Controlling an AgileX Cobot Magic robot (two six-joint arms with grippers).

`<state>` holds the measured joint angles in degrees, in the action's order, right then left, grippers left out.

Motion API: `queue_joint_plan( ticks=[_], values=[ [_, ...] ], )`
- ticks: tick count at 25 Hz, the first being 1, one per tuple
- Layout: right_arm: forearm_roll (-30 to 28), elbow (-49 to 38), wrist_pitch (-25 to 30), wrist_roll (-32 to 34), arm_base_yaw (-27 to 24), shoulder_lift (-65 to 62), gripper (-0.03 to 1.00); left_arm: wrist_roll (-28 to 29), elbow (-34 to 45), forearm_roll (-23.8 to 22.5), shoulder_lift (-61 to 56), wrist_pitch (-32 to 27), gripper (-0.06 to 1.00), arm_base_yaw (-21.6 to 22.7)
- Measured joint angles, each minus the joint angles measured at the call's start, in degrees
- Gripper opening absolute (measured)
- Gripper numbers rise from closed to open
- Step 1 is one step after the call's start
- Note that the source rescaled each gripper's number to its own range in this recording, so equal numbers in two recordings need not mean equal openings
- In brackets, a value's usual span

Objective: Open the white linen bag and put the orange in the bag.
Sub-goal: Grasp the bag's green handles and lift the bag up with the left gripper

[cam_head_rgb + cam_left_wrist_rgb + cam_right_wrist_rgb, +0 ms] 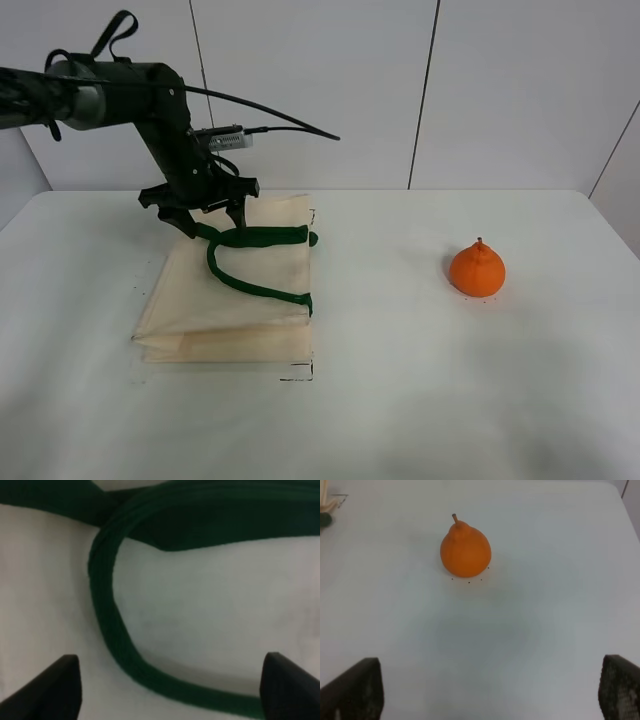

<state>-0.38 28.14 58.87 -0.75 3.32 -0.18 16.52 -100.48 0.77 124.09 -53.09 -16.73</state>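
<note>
The white linen bag point(235, 300) lies flat on the left of the table, its dark green handles point(255, 238) draped over its far part. My left gripper point(212, 218) hangs open just above the bag's far edge, over the handles. In the left wrist view the open gripper point(170, 690) straddles a green handle loop point(107, 630) lying on the cream cloth point(200, 610). The orange point(477, 270) stands alone on the right. In the right wrist view my right gripper point(487, 690) is open and empty, well short of the orange point(465, 550). The right arm is out of the exterior high view.
The white table point(400, 400) carries only the bag and the orange. A white panelled wall point(330, 90) stands behind it. A corner of the bag with a green tab point(324, 519) shows at the edge of the right wrist view.
</note>
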Motion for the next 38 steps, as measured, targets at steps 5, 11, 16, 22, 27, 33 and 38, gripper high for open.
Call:
queue_joint_plan(
  ticks=[5, 11, 16, 22, 27, 33, 38],
  values=[
    [0.0, 0.0, 0.0, 0.0, 0.0, 0.0, 0.95, 1.7, 0.0, -2.9, 4.4, 1.4, 1.00, 0.0],
    [0.0, 0.0, 0.0, 0.0, 0.0, 0.0, 0.95, 1.9, -0.1, -3.2, 8.5, 3.0, 1.00, 0.0],
    [0.0, 0.0, 0.0, 0.0, 0.0, 0.0, 0.95, 1.9, -0.1, -3.1, 10.1, 3.2, 0.95, 0.0],
    [0.0, 0.0, 0.0, 0.0, 0.0, 0.0, 0.95, 3.4, -0.2, -5.1, 10.1, 2.2, 0.22, 0.0],
    [0.0, 0.0, 0.0, 0.0, 0.0, 0.0, 0.95, 4.9, -2.7, -6.6, 9.0, -1.9, 0.01, 0.0],
    [0.0, 0.0, 0.0, 0.0, 0.0, 0.0, 0.95, 0.7, -12.0, -6.6, 0.8, -10.0, 0.01, -0.3],
    [0.0, 0.0, 0.0, 0.0, 0.0, 0.0, 0.95, -3.4, -20.5, -1.3, -6.9, -14.8, 0.00, -0.3]
  ],
)
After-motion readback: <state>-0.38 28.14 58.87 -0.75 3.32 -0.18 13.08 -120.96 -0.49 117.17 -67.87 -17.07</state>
